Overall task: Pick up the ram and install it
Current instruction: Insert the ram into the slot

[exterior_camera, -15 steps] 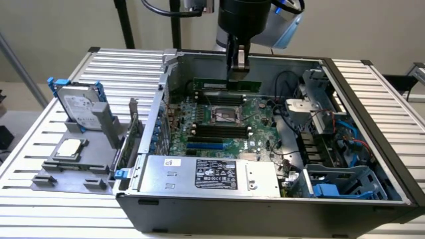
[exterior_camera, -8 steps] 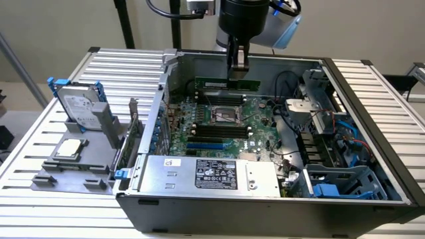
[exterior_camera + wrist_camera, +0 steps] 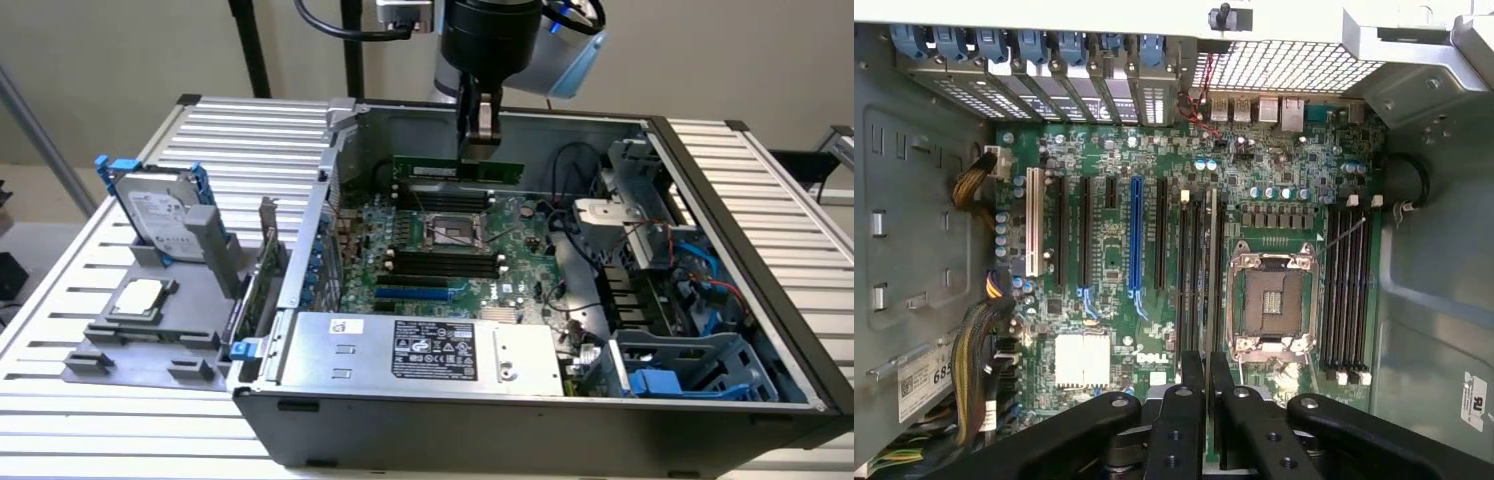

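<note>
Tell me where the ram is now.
In the exterior view, the ram is held level by the gripper above the motherboard, near the case wall farthest from the camera.

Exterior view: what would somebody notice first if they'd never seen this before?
The gripper hangs over the open computer case, clamped on the ram, a green stick held above the motherboard. On the exterior view's left, a hard drive stands in a grey tray with a silver processor chip lying beside it.

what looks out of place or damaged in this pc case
Nothing looks damaged or spilled. The ram is held in the gripper above the motherboard; the processor socket sits empty.
</note>
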`<state>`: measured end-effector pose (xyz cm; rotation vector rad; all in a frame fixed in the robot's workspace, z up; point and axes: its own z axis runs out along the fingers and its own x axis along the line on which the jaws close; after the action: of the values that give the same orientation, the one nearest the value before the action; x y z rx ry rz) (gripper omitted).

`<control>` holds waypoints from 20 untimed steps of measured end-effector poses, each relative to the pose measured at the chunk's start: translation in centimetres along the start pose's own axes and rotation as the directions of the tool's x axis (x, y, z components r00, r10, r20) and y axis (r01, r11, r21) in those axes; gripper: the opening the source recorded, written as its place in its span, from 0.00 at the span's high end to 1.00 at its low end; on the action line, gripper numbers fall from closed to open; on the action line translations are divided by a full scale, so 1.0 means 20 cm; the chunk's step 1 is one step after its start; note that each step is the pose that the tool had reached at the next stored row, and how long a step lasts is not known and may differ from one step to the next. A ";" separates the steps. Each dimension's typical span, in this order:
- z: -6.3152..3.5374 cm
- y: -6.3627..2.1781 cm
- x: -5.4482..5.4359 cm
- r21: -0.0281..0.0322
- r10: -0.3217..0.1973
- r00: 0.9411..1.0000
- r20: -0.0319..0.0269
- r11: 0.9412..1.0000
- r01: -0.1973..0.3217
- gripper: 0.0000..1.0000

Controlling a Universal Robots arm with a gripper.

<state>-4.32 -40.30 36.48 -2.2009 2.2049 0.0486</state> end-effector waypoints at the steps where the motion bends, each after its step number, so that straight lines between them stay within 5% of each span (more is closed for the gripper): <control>1: 0.000 0.000 0.00 0.000 0.000 1.000 0.000 1.000 0.000 0.86; 10: 0.006 0.000 0.00 0.000 0.000 1.000 0.000 1.000 0.000 0.86; 20: 0.092 0.000 0.08 0.001 0.000 1.000 0.000 1.000 0.000 0.86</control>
<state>-4.32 -41.78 34.59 -2.2004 2.2044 0.0472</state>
